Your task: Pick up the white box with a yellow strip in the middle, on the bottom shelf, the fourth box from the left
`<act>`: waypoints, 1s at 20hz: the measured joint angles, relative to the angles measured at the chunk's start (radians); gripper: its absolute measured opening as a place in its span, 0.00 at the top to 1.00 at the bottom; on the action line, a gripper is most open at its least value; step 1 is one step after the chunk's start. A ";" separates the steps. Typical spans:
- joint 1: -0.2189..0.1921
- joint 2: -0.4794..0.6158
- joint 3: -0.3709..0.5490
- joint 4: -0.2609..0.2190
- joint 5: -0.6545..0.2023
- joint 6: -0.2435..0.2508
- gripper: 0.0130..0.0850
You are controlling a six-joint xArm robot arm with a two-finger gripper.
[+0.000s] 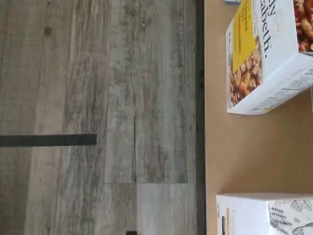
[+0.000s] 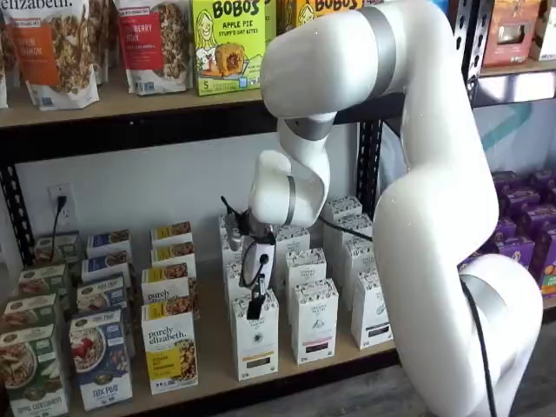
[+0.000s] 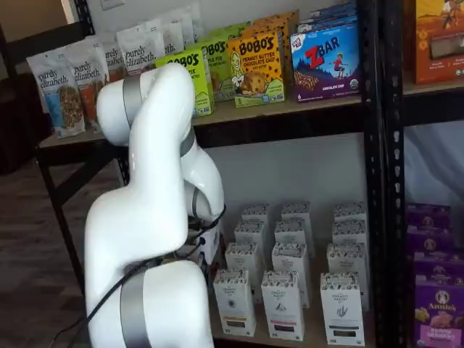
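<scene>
Robot arm [image 2: 434, 217] fills the foreground, its gripper [image 2: 255, 306] spread wide just above the white box [image 2: 255, 339] at the bottom shelf [image 2: 208, 369] front; crowding neighbours risk a snag.

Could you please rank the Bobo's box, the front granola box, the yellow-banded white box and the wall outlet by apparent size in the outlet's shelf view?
1. Bobo's box, though cut off at the top.
2. Granola box and white box: too alike to rank.
3. Outlet.
</scene>
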 joint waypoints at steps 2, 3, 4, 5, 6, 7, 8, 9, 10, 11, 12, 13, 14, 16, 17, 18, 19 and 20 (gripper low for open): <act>-0.008 0.009 -0.025 -0.083 0.056 0.070 0.00; -0.010 0.015 -0.033 -0.110 0.075 0.093 0.00; -0.011 0.019 -0.039 -0.124 0.085 0.105 0.00; -0.011 0.023 -0.042 -0.123 0.089 0.104 0.00; -0.010 0.026 -0.044 -0.115 0.087 0.098 0.00; -0.008 0.028 -0.043 -0.102 0.078 0.087 0.00; -0.006 0.030 -0.040 -0.087 0.063 0.075 0.00; -0.003 0.033 -0.037 -0.076 0.046 0.067 0.00; 0.000 0.039 -0.036 -0.057 0.029 0.050 0.00; 0.003 0.047 -0.037 -0.033 0.012 0.031 0.00; 0.004 0.054 -0.040 -0.020 0.000 0.019 0.00; 0.004 0.061 -0.043 -0.007 -0.010 0.006 0.00; 0.004 0.068 -0.048 0.003 -0.018 -0.004 0.00; 0.003 0.084 -0.062 0.026 -0.030 -0.026 0.00; 0.001 0.093 -0.070 0.032 -0.032 -0.034 0.00; -0.003 0.104 -0.083 0.031 -0.034 -0.036 0.00; -0.006 0.114 -0.092 0.028 -0.037 -0.036 0.00; -0.008 0.124 -0.102 0.024 -0.040 -0.035 0.00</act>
